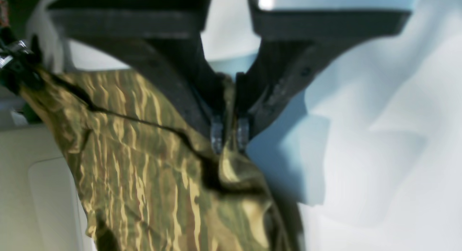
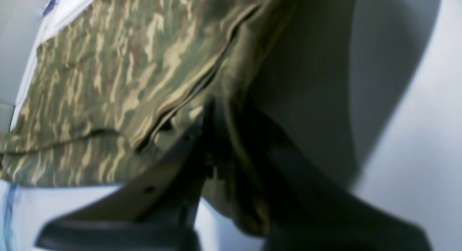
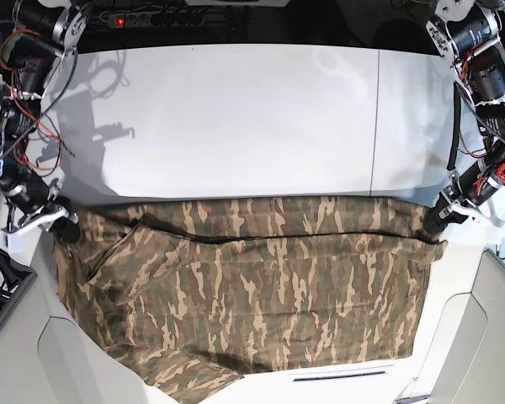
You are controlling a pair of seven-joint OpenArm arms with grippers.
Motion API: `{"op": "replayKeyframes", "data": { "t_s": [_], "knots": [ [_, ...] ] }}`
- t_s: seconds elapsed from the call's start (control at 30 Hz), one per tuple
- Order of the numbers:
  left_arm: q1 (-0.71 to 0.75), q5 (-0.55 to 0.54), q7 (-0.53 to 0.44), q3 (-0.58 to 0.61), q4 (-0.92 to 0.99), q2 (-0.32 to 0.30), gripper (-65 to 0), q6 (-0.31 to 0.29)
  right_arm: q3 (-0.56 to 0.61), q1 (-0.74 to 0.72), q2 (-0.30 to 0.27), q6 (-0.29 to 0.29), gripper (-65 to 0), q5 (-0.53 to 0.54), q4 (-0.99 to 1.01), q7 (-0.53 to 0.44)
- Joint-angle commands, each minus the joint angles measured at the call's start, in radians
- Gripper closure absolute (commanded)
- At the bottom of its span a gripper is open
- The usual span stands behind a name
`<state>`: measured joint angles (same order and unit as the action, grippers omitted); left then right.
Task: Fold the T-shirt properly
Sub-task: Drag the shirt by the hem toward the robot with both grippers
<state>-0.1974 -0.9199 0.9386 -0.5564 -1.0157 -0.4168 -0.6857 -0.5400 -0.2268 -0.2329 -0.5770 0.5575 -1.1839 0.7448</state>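
Note:
The camouflage T-shirt lies stretched sideways across the front of the white table, and its lower part rests on the table top. My left gripper is at the shirt's right end in the base view. In the left wrist view it is shut on a pinched ridge of the T-shirt. My right gripper holds the opposite end. The right wrist view shows it shut on bunched cloth of the T-shirt.
The table's far half is bare white, with a seam running front to back. Dark gear and loose cables sit at the left edge, towards the front. Beige panels flank the front corners.

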Motion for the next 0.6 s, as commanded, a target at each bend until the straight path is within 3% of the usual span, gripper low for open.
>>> {"op": "replayKeyframes", "data": {
  "t_s": [0.0,0.3,0.57],
  "knots": [
    [0.002,-0.033,-0.006,-0.003,-0.036,-0.019,0.0,-0.012,-0.003,0.002,-0.019,-0.006,0.0,0.036,-0.035,-0.01],
    [0.197,-0.035,-0.006,-0.014,-0.329,-0.018,0.0,-0.012,-0.003,0.184,-0.019,-0.006,0.0,0.079,-0.243,0.016],
    [0.343,-0.034,-0.006,-0.095,-0.484,-0.018,0.0,-0.012,-0.005,0.325,-0.019,-0.005,0.0,0.124,-0.378,0.058]
  ]
}}
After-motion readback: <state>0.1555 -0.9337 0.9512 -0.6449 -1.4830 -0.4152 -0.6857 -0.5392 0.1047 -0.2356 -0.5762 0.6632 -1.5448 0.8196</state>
